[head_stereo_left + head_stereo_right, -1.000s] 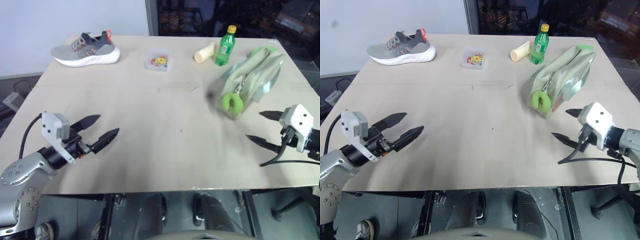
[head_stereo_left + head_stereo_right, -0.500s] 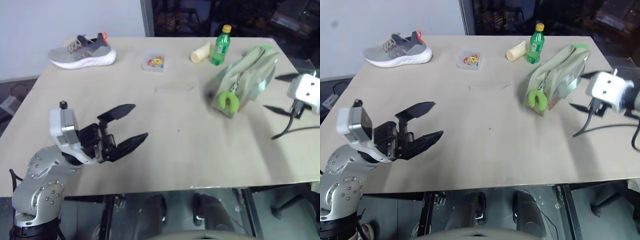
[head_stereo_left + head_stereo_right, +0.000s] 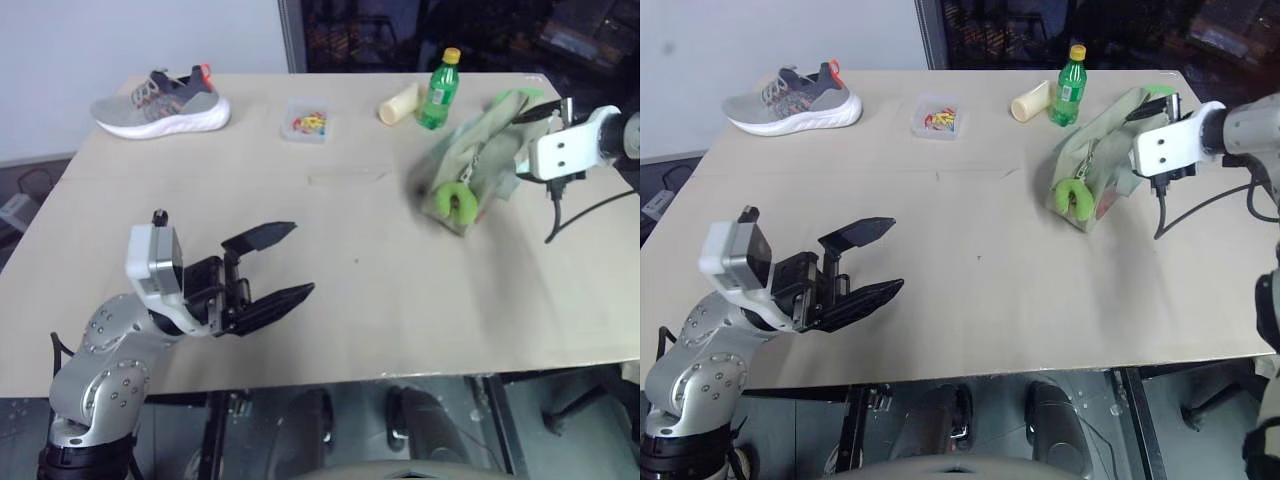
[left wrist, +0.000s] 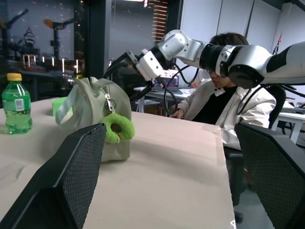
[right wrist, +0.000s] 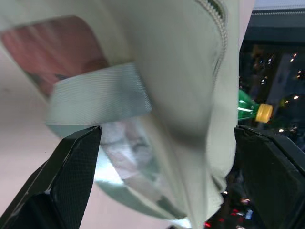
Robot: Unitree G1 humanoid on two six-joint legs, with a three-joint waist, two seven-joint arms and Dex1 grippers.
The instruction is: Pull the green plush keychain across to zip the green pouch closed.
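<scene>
With both end effectors open, the right end effector (image 3: 1152, 108) beside the pouch (image 3: 1110, 150) could shove it, swinging the keychain (image 3: 1072, 195) away.

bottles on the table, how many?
1: a green bottle with a yellow cap at the table's far edge, behind the pouch. Another behind the pouch could be hidden.

green plush keychain (image 3: 460, 203) hangs off green pouch (image 3: 483, 150).
</scene>
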